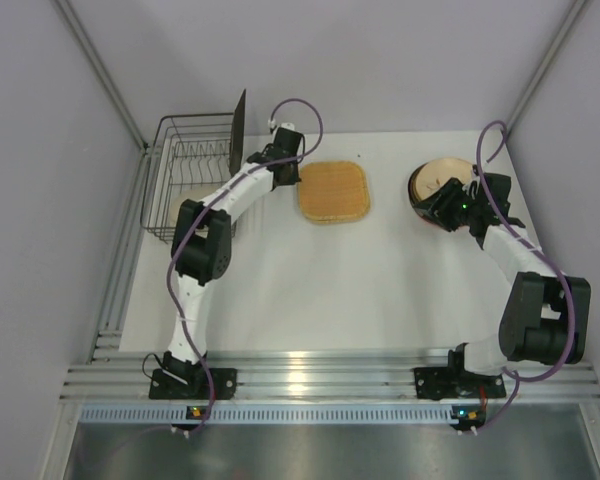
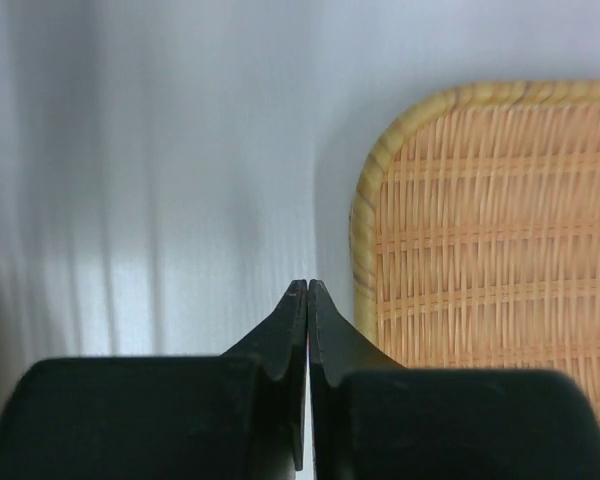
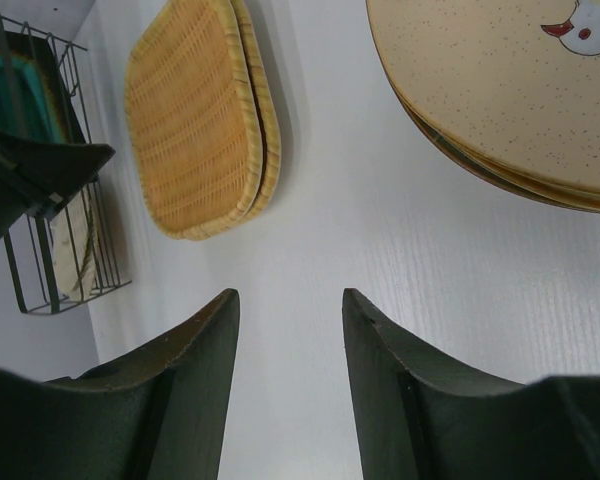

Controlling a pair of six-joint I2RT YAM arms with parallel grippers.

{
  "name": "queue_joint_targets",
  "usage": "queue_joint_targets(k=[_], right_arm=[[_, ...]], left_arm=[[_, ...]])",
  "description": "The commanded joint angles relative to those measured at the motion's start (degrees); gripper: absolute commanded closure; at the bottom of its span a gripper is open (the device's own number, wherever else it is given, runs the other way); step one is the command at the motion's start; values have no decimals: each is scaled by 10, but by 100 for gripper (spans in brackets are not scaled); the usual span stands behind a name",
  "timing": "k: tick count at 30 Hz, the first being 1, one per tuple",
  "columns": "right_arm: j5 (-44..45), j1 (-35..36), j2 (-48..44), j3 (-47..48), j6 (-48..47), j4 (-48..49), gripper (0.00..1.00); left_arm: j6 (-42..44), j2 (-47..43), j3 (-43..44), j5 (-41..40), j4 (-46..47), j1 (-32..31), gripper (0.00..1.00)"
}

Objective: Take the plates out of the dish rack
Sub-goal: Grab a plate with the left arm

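Unloading part done: woven plates [image 1: 333,190] & cream plates [image 1: 428,182] on bench [image 1: 310,280].
Dish rack [image 1: 194,119] far-left w/ plates yet to pull; left gripper [image 2: 308,292] clenched, empty; right gripper [image 3: 290,300] released, empty.

The woven plates [image 1: 333,191] are golden tan, the round plate [image 3: 480,90] speckled cream, the rack [image 1: 190,160] dark.

White table [image 1: 380,290], wire dish rack [image 1: 180,190], woven plates [image 1: 333,191], cream plates [image 1: 428,180]
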Motion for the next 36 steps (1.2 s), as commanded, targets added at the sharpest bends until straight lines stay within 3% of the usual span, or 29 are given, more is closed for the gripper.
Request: queue_joint_targets(k=[1,2,4,5,9,17,36], right_arm=[[-6,-5,-8,5,-5,16,54],[-7,-4,-7,6,-5,17,54],[-9,-4,-5,6,-2,20,54],[-10,-4,-5,6,-2,21,54],[-10,-4,-4,5,-2,23,53],[-12,-4,-8,3,0,23,53],[-5,3,-5,9,1,19,53]], left_arm=[[36,-118,36,-59,31,-2,100],[54,-124,50,-70,21,-2,85],[71,-135,90,-84,-4,0,71],[86,-138,100,-87,-9,2,53],[122,-161,113,-103,-4,13,27],[179,-101,233,-165,-105,62,20],[269,-64,153,-200,-10,67,19]])
